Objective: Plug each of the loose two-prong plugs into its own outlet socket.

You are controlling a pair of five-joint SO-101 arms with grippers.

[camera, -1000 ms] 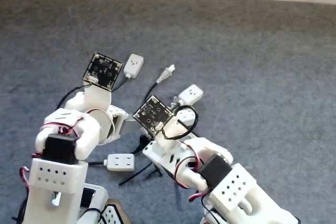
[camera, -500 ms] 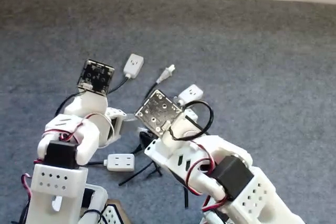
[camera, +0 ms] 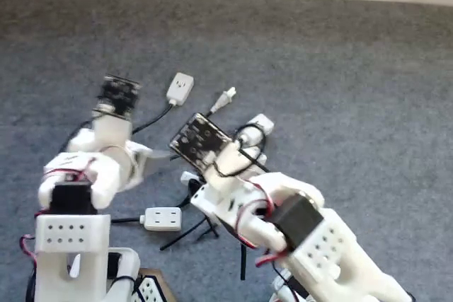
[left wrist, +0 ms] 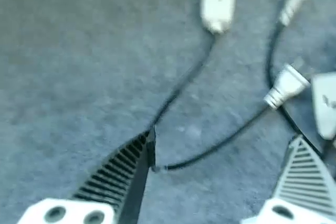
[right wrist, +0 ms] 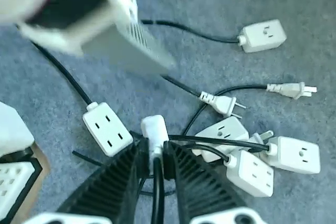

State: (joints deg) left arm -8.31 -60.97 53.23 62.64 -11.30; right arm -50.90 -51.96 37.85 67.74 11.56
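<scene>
from where i stood, the right hand (right wrist: 155,148) was clamped on a white plug (right wrist: 152,129). its two ribbed fingers pressed the plug's sides, and the plug's cord ran back between them (i couldn't make out the prongs). it hung low over the grey carpeted surface (camera: 340,68), above a tangle of black cords (right wrist: 210,142). seen from above, a double socket block (camera: 161,218) lay face up at about eight o'clock from the right arm's wrist, just beside the held plug.

the left hand (left wrist: 224,136) stood wide apart and held nothing, one dark ribbed finger and one pale one well clear of each other above the carpet. one of the cords passed under the gap. from above, a single socket (camera: 180,88) lay on the end of its cord at about one o'clock from the left arm's wrist. a loose plug (camera: 225,97) lay near it at three o'clock, its prongs pointing away from the arms.

a second loose plug (right wrist: 223,103) lay just beside a cluster of three sockets (right wrist: 252,171), which sat close together among the cords. one of those sockets peeked out at about one o'clock from the right arm's wrist. neither loose plug sat in a socket.
</scene>
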